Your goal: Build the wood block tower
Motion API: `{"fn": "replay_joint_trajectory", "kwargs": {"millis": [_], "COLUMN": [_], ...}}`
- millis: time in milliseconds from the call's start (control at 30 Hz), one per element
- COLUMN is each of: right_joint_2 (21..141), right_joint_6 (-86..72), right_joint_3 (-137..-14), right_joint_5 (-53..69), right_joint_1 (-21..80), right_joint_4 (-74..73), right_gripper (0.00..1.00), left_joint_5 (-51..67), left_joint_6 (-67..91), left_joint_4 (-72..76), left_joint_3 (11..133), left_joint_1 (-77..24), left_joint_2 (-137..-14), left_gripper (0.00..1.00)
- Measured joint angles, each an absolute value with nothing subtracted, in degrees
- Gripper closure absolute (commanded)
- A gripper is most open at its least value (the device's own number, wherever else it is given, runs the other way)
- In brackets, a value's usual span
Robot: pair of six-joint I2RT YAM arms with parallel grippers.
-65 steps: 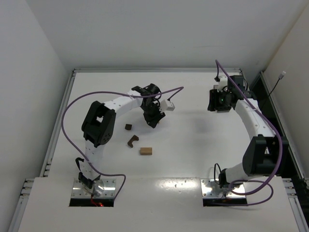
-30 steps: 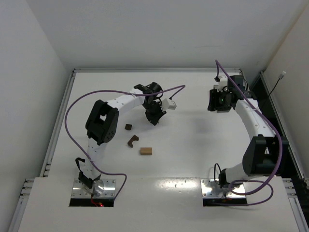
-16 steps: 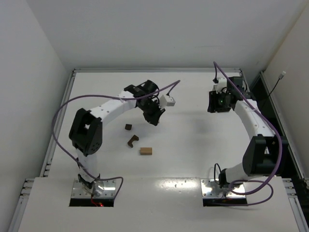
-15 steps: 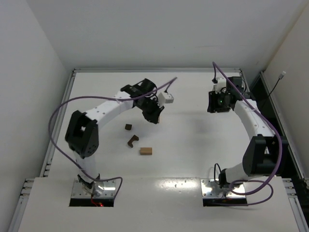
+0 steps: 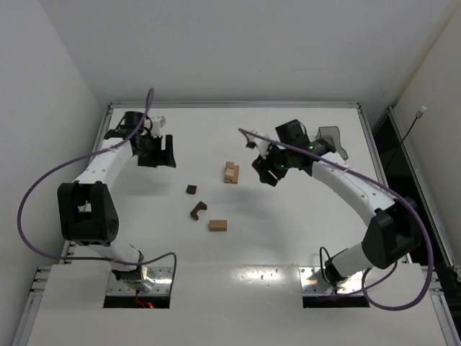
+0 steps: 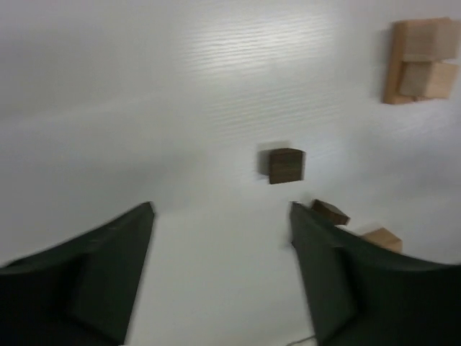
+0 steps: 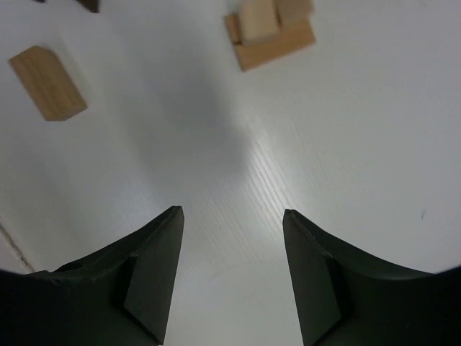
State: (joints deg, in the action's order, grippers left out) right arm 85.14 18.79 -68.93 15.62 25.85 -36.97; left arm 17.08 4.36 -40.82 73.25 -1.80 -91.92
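Observation:
A small stack of light tan blocks [image 5: 230,173] stands mid-table, two cubes on a flat piece; it also shows in the left wrist view [image 6: 421,61] and the right wrist view [image 7: 270,29]. Nearer lie a dark cube [image 5: 191,189], a dark notched piece [image 5: 198,210] and a tan block [image 5: 217,225]. My left gripper [image 5: 168,151] is open at the far left, apart from all blocks, with bare table between its fingers [image 6: 108,274]. My right gripper [image 5: 262,173] is open just right of the stack and holds nothing; its fingers [image 7: 155,274] frame bare table.
A dark translucent bin [image 5: 331,140] stands at the back right behind the right arm. Raised rails border the table [image 5: 302,216] at the left, back and right. Purple cables loop from both arms.
The left gripper opened and swung from mid-table to the far left, leaving the tan stack standing there. The right arm came from the back right to beside the stack.

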Motion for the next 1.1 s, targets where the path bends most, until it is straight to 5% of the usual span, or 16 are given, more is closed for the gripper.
{"fn": "replay_joint_trajectory", "kwargs": {"millis": [67, 333, 1100], "right_joint_2": [85.65, 94.54, 112.40], "right_joint_6": [22.24, 31.77, 19.25], "right_joint_3": [-69.08, -69.36, -77.56], "right_joint_5": [15.64, 16.12, 16.82], "right_joint_1": [30.65, 46.61, 55.83], "right_joint_4": [-37.17, -36.23, -32.14], "right_gripper": [0.44, 0.41, 0.37], "left_joint_5": [17.08, 15.38, 15.20], "left_joint_6": [5.39, 7.16, 7.16], "left_joint_4": [-40.69, -39.94, -39.83], "left_joint_3": [72.77, 72.53, 70.41], "left_joint_1": [2.13, 7.64, 7.64], "left_joint_2": [-91.94, -91.92, -95.48], "left_gripper": [0.00, 0.00, 0.00]}}
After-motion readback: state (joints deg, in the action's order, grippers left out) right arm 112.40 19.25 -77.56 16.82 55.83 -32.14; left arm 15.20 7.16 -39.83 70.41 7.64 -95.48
